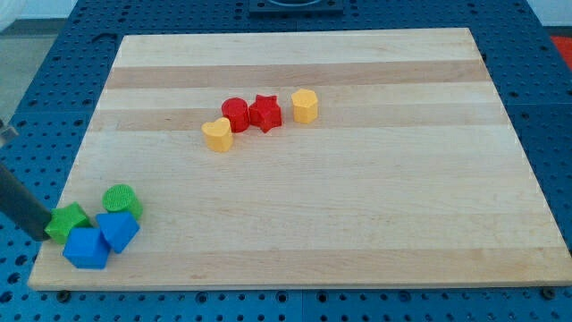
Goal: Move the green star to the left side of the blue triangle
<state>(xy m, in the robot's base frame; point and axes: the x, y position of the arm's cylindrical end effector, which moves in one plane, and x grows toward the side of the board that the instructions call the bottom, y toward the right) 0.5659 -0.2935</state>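
The wooden board (357,215) is lying across most of the view, resting on a blue perforated table (36,80) that is showing around its edges. No brand, label or readable writing is showing on the board, the table or the blocks.

The dark rod is slanting in from the view's left edge, and its lower end, the tip (46,235), is sitting at the board's lower left corner. The rod has no jaws, so it is gripping nothing; the tip is only pressing against, or lying just beside, the green star's left flank, and whether they are touching cannot be told for sure.

The green star (68,221) is lying in that same corner, immediately to the right of the tip. Taking the star as landmark: the blue cube-like block (87,248) is sitting just below and right of it, touching or nearly so; the blue triangle (118,230) is resting just to its right, against the other blue block; the green cylinder (120,199) is standing just up and right of it, above the triangle.

Well apart from the star, toward the view's top and centre, four blocks are forming a loose row: a yellow heart-like block (217,135), a red cylinder (235,114), a red star (264,113) touching that cylinder, and a yellow hexagonal block (305,105) at the row's right end.
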